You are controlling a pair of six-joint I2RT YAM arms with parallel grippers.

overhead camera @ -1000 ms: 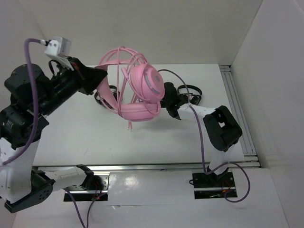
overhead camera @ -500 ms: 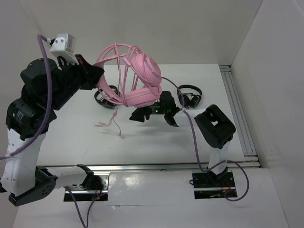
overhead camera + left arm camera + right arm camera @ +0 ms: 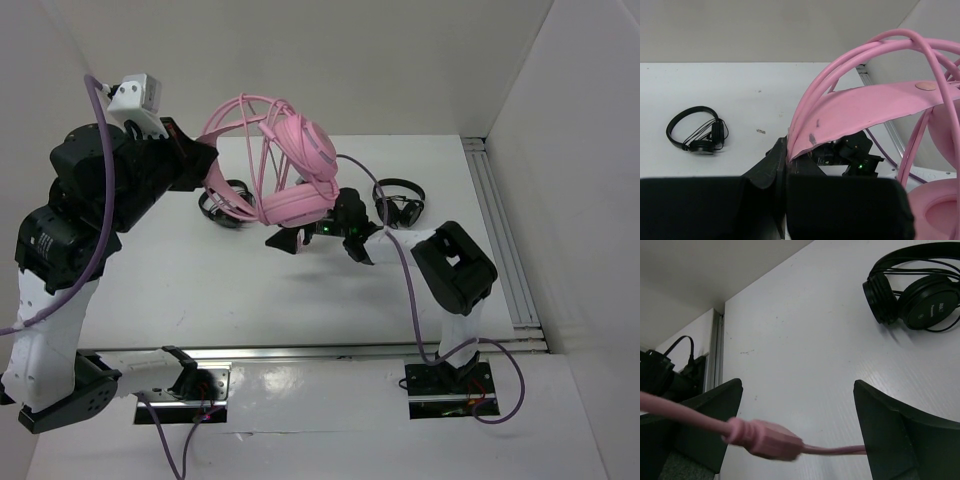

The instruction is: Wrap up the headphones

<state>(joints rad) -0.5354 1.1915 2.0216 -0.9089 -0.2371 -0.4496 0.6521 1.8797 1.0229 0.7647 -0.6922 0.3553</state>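
Pink headphones [image 3: 305, 150] still aloft; cable [image 3: 762, 439] now crosses right gripper [image 3: 797, 390].

The left gripper [image 3: 203, 160] holds pink headphones [image 3: 303, 160] aloft by the headband above a white bench [image 3: 200, 290]; the right gripper [image 3: 320, 245], fingers spread, sits beneath, near two black headsets [image 3: 400, 204].

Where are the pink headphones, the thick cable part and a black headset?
pink headphones [image 3: 305, 150], top view, outer ear cup
thick cable part [image 3: 765, 439], right wrist view, its middle
black headset [image 3: 932, 302], right wrist view, ear cup

Left gripper [image 3: 208, 160] raised, clamped — right gripper [image 3: 796, 407] low, fingers spread.
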